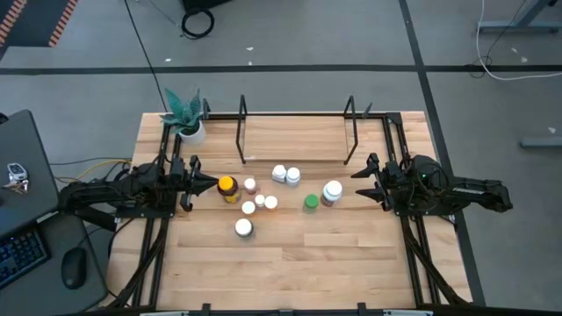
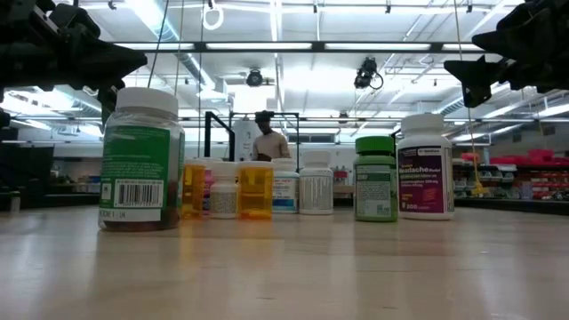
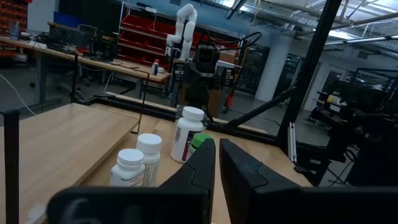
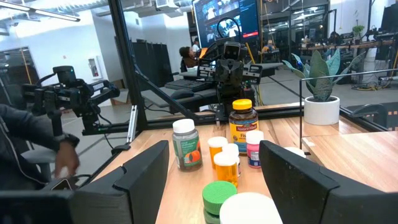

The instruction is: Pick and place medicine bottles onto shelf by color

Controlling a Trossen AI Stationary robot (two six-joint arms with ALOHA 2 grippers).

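Pale wooden planks of the counter [image 1: 290,254] carry a loose cluster of small medicine bottles at mid-table — a yellow-capped amber bottle [image 1: 227,188] at the left end, a green-capped bottle [image 1: 311,203] and a larger white-capped bottle with a purple label [image 1: 332,192] at the right end, a white pair [image 1: 285,175] towards the back, and a lone white-capped bottle with a green label [image 1: 243,228] nearest the front. All stand upright on bare wood. Behind them the low shelf of thin black metal uprights and rails [image 1: 294,132] holds none of them. The left gripper [image 1: 211,185] hangs just beside the amber bottle, jaws nearly closed on nothing. The right gripper [image 1: 362,182] hovers near the purple-labelled bottle, jaws spread wide and empty. A white pot with a green plant [image 1: 186,119] sits at the back left corner — a person [image 2: 268,140] shows in the room beyond.
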